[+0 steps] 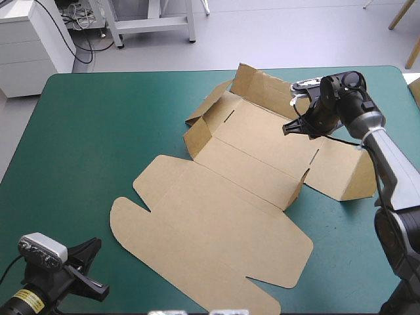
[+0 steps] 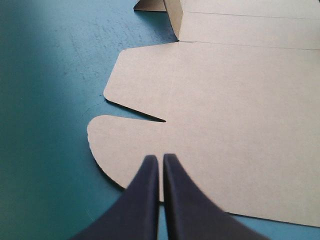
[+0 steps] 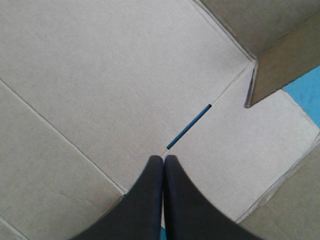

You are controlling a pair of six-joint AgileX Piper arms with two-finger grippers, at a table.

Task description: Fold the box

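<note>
Fingers meet, empty, on left gripper (image 2: 161, 159) beside the brown box (image 1: 223, 203) and right gripper (image 3: 163, 159) above it.

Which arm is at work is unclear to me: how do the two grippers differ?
The left gripper sits off the box, at its near flap; the right gripper is over the box, at a slot. The left has flat board just ahead, the right a raised wall. Both are shut, holding nothing.
</note>
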